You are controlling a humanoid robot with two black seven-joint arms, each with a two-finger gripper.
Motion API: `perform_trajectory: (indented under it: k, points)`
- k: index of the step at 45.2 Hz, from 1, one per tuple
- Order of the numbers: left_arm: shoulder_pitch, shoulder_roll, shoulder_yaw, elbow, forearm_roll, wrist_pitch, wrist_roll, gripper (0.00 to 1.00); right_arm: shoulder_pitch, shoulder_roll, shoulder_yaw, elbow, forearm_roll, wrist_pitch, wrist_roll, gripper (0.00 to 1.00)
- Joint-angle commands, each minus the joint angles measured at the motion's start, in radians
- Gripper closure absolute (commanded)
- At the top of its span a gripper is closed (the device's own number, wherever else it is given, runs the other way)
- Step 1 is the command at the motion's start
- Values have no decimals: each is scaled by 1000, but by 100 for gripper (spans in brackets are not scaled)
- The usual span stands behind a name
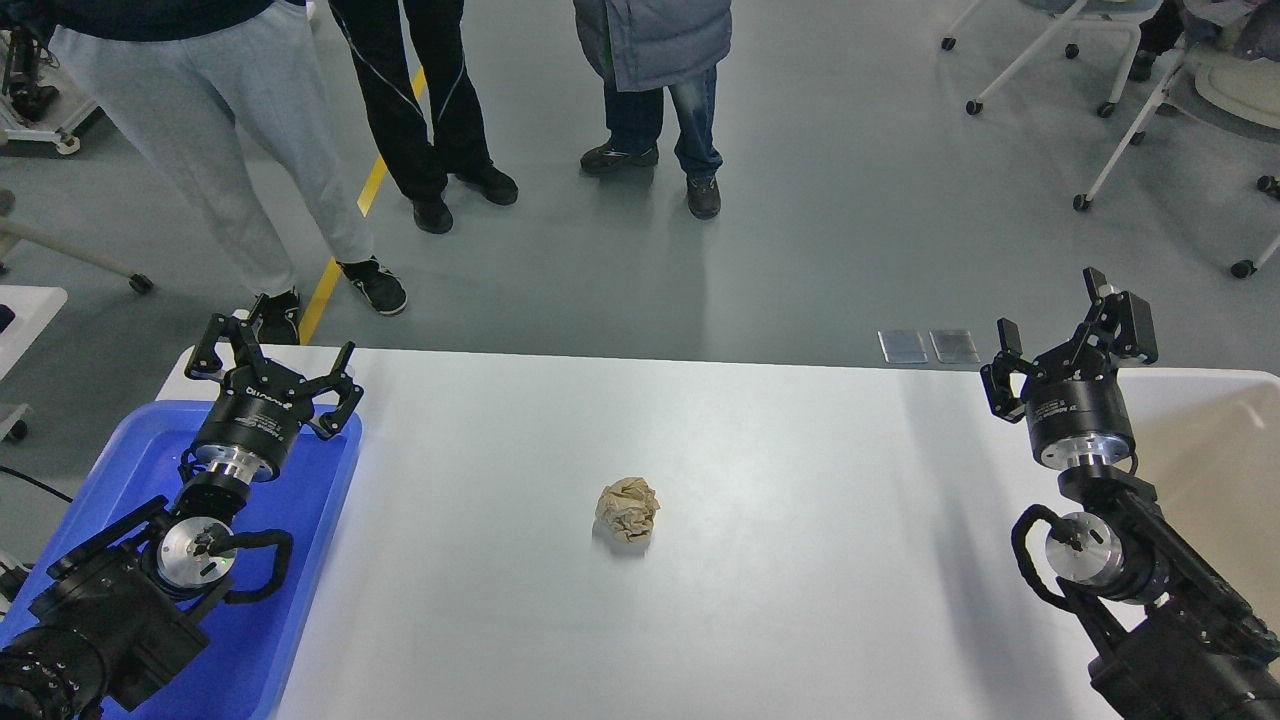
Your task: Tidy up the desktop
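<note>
White desktop [800, 560], paper ball [627, 509] mid-surface — edges distant

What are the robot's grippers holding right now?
Nothing. The left gripper and right gripper are open and empty; the crumpled paper ball lies untouched on the desktop.

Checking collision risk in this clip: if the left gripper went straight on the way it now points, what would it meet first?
Likely the person in light grey trousers, as far as the view shows. The left gripper, open above the blue tray, points out past the desktop edge toward the people standing there; depth is uncertain.
</note>
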Motion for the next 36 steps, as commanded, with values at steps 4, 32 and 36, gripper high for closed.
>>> perform_trajectory:
  k: [4, 32, 36]
  points:
    - [0, 0, 0, 0, 0, 0, 0, 0, -3, 33, -50, -59, -10, 4, 20, 1]
    - [0, 0, 0, 0, 0, 0, 0, 0, 124, -19, -161, -311, -7, 168, 19, 1]
    - [0, 0, 0, 0, 0, 0, 0, 0, 123, -18, -161, -313, 16, 167, 19, 1]
